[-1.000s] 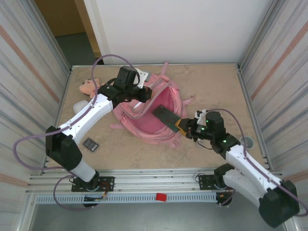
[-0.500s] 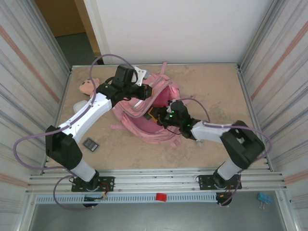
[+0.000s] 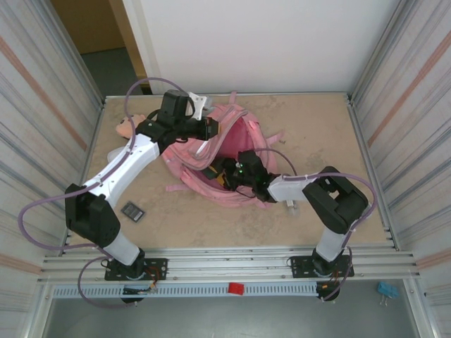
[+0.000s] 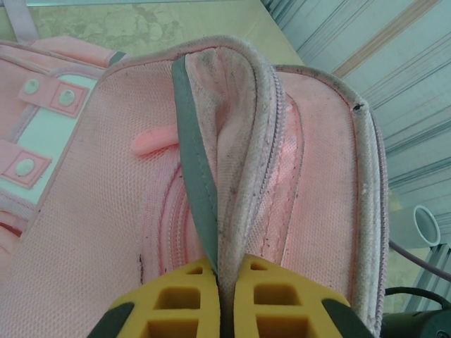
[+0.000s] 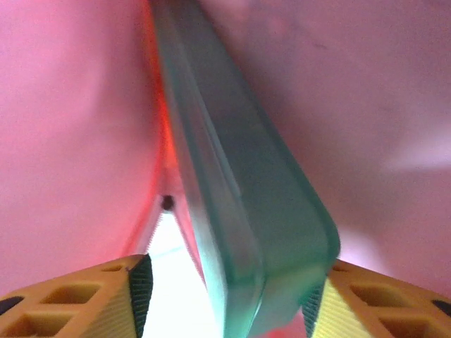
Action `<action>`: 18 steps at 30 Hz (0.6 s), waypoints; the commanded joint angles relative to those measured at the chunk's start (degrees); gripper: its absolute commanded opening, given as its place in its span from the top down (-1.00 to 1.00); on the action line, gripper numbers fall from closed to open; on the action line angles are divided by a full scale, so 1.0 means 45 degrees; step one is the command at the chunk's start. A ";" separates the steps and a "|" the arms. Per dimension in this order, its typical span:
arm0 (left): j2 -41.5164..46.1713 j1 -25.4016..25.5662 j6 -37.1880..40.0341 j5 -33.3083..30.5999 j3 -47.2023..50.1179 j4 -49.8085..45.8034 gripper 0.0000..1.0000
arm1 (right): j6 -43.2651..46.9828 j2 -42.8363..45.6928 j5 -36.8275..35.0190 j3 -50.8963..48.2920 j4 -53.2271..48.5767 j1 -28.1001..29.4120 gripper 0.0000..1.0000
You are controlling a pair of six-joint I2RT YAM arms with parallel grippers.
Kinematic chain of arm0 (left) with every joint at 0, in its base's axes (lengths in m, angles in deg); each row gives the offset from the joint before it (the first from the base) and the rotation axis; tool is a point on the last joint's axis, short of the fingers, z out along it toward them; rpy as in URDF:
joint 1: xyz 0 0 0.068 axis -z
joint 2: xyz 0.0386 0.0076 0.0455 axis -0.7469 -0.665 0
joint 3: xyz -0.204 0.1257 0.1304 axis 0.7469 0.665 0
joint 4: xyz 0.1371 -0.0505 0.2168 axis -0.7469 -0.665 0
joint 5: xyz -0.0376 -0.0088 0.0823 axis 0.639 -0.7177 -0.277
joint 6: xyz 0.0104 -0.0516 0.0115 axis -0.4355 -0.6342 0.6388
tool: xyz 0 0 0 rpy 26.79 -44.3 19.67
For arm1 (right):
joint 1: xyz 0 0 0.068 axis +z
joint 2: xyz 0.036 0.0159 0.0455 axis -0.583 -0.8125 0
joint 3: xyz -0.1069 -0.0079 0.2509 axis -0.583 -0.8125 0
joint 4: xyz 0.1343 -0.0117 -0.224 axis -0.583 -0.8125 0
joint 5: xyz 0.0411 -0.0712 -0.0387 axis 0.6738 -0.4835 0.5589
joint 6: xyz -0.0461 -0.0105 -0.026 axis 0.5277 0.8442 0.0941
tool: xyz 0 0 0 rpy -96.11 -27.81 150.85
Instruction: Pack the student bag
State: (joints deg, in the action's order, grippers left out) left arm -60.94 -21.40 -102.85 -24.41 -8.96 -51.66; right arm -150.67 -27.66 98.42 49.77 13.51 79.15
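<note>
**Student bag held open, flat case going in**

Student bag (image 3: 184, 165) lies on the table (image 3: 317, 134) with its mouth gaping. The step in hand looks like loading, with one arm holding the opening and the other delivering an item.

The left gripper (image 4: 224, 274) is pinched tight on the bag's grey-trimmed rim (image 4: 194, 162). That rim runs straight away ahead of its fingers, and the pink shell spreads out on both sides.

The right gripper (image 5: 232, 285) is deep inside the bag, with pink lining (image 5: 70, 105) all round it. Its jaws stand parted around a flat grey-green case (image 5: 239, 176) that reaches forward from between the pads. Light shows through a gap on one side, so the case looks let go rather than clamped.

On that reading, the next move calls for drawing the right gripper straight back out of the mouth without dragging the case along. Meanwhile the left grip on the rim has to hold the opening wide.
</note>
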 commanded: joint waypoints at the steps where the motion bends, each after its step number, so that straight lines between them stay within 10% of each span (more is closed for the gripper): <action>1: 0.1071 -0.0295 0.0129 0.0251 -0.0016 0.1542 0.95 | -0.0011 0.1305 0.0178 -0.0506 -0.1485 -0.0062 -0.22; 9: 0.1272 -0.0493 0.0731 0.0027 0.0250 0.0900 0.94 | 0.2905 0.5495 0.0396 -0.0592 -0.7749 -0.0762 -0.33; 18: 0.1362 -0.0496 0.0918 0.0769 0.0892 0.0942 0.95 | 1.1673 0.7565 -0.0784 0.2421 -1.9259 -0.5318 -0.49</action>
State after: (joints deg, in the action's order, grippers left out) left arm -58.95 -22.89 -100.16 -23.03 -5.42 -51.18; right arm -115.06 6.79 97.96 59.21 -49.96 59.08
